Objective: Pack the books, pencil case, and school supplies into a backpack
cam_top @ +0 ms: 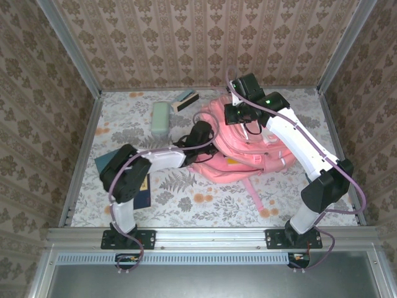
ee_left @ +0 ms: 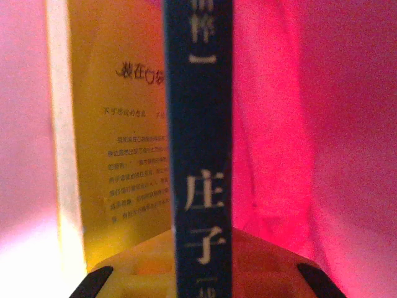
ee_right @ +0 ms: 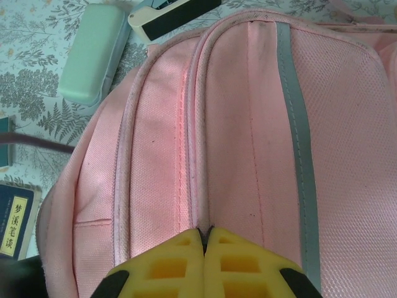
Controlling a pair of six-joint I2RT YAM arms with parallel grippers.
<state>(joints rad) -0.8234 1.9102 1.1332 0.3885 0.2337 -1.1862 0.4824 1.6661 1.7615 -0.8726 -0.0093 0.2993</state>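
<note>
Now: navy book (ee_left: 198, 155) inside backpack (cam_top: 248, 152)

Left hand (ee_left: 201, 276) pinches the navy book deep inside the pink backpack, beside the orange-yellow paperback (ee_left: 118, 155). Right hand (ee_right: 205, 248), pressed together, nips a backpack seam. Likely risk: seam slips out, mouth sags onto the book, jamming it.

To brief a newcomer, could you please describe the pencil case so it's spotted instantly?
Find the pink backpack. Left of it lies the pencil case, a pale mint-green rounded oblong, plain and longer than the teal-and-dark block beside it.
</note>
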